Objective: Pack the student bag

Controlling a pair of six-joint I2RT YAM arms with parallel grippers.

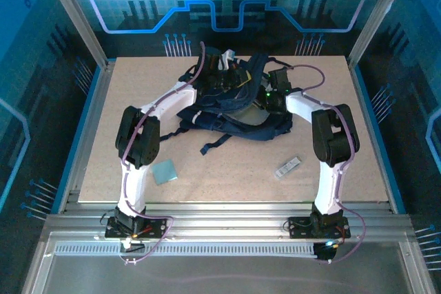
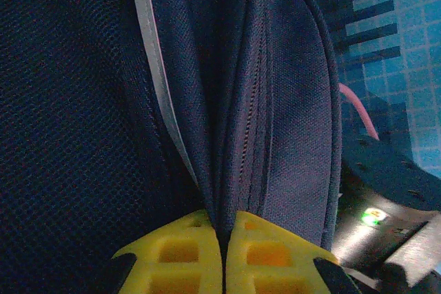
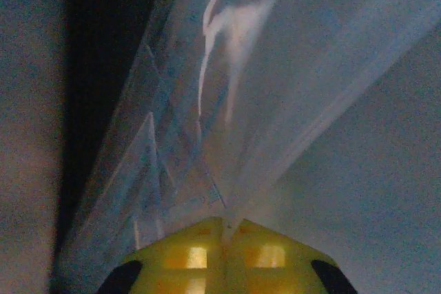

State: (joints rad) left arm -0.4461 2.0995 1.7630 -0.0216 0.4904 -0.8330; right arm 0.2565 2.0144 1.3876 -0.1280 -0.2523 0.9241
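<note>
From above, the student bag point(image 1: 234, 118) slumps on the table point(image 1: 227, 191) between the left gripper point(image 1: 219, 82) and the right gripper point(image 1: 270, 98). At the left wrist, yellow fingers point(image 2: 186, 253) clamp a navy bag fold rising straight ahead. At the right wrist, the fingers pinch a clear plastic sheet point(image 3: 275, 101) fanning out ahead.

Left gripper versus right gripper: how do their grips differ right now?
The left gripper is shut on a fold of the dark navy fabric backpack; the right gripper is shut on a clear glossy plastic sheet. Overhead, the left gripper reaches the backpack from its left, the right gripper from its right. Both have yellow fingertips pressed together.
</note>
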